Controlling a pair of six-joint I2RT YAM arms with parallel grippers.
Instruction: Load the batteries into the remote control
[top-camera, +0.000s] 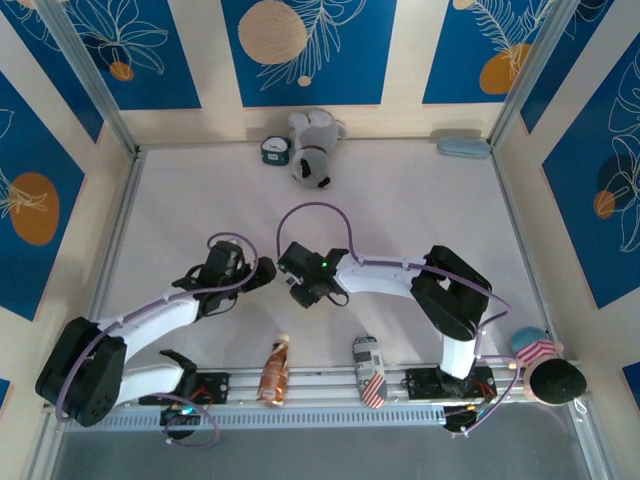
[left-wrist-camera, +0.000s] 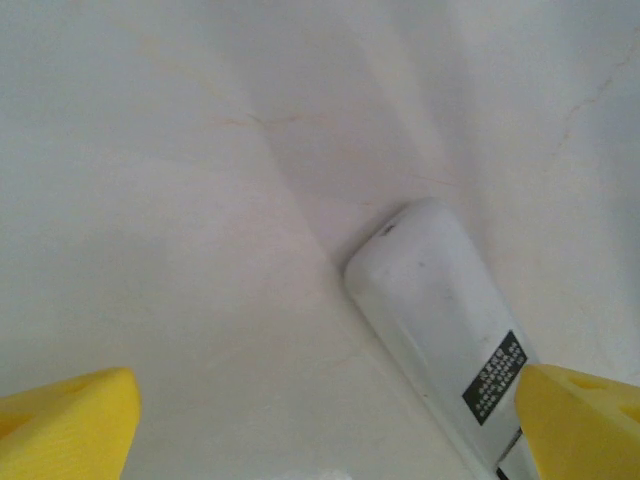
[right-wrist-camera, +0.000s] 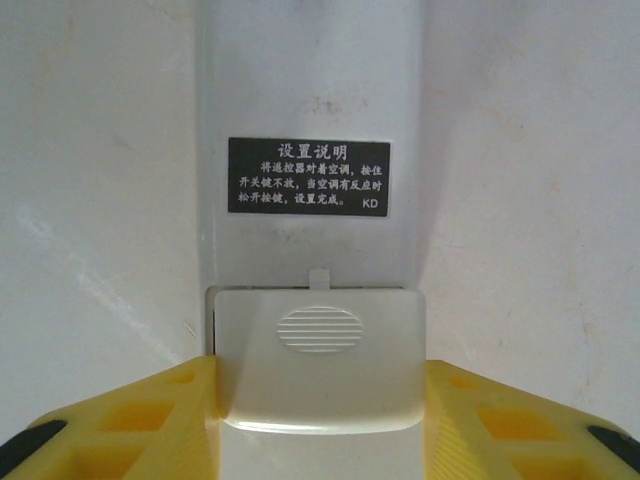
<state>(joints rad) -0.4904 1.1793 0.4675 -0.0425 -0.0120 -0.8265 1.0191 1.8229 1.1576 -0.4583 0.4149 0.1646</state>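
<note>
Reaching inward from the near edge, elbows bent, wrists meeting head-on over the middle of the table (top-camera: 420, 200). Left gripper (left-wrist-camera: 325, 415) spread wide, gripping nothing, low beside the remote control (left-wrist-camera: 430, 300). Right gripper (right-wrist-camera: 320, 405) pinched on the remote control's sides at the battery cover (right-wrist-camera: 320, 365), lying back-up, black label (right-wrist-camera: 308, 176) showing.

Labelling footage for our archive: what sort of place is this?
Probably a robot test booth: two arms bolted to a rail at a white table, fenced by blue patterned panels, with a plush dog.
</note>
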